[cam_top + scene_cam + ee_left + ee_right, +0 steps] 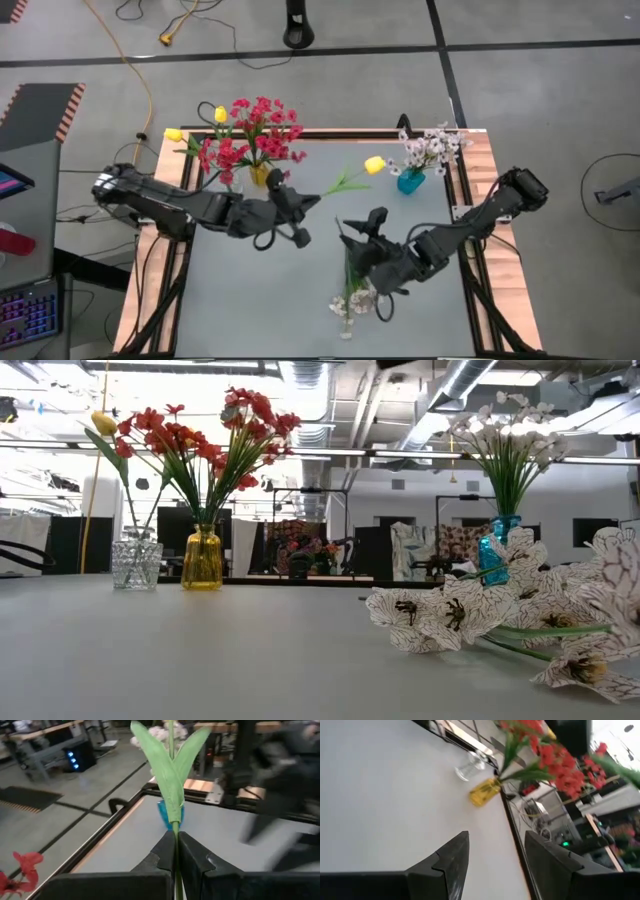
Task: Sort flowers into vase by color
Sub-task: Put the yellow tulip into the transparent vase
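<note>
My left gripper [312, 200] hangs above the table's middle, shut on a yellow tulip [374, 165] with a green stem. Its bud points toward the blue vase [410, 183], which holds white blossoms [432, 148]. A yellow vase [201, 558] holds red flowers [258, 130]. Beside it, a clear glass vase [135, 563] holds more yellow tulips. A white spray [352, 298] lies flat on the table near its front edge. My right gripper [495, 865] is open above that spray, with nothing between its fingers. The low view shows neither gripper. My left gripper pinches the tulip's green stem [175, 837] between its two fingers, just below the pair of leaves [170, 775]. The stem runs along the fingers and sticks out past their tips. The tulip is lifted clear of the table, its bud toward the far right.
The grey tabletop has a wooden frame [490, 160] with dark rails around it. The three vases stand along the far edge. Cables and a yellow cord [150, 90] lie on the floor beyond the table, and a keyboard [25, 310] sits at the left.
</note>
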